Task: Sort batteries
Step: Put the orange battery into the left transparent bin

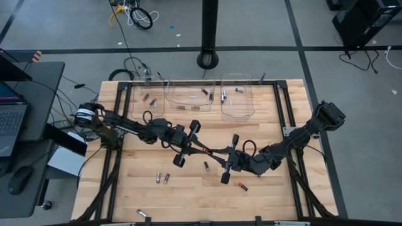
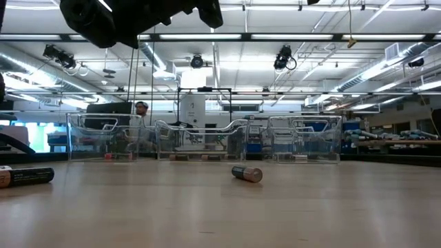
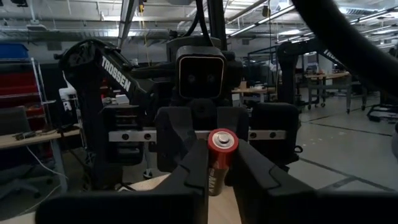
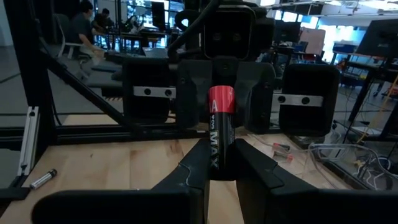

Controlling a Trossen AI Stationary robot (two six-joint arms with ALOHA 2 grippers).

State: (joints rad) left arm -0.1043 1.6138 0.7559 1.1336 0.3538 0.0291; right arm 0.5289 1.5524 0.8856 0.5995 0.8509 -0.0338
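Both grippers meet mid-bench, above it. Left gripper (image 3: 219, 171) and right gripper (image 4: 222, 163) both pinch one red-ended battery (image 4: 221, 124). Loose batteries (image 1: 162, 178) lie at 7 o'clock.

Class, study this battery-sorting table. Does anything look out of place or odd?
Yes. At mid-table the left gripper and right gripper face each other, apparently both clamped on one red-ended battery, which is unusual for sorting. Also, a stray battery lies near the table's front edge, far from the bins.
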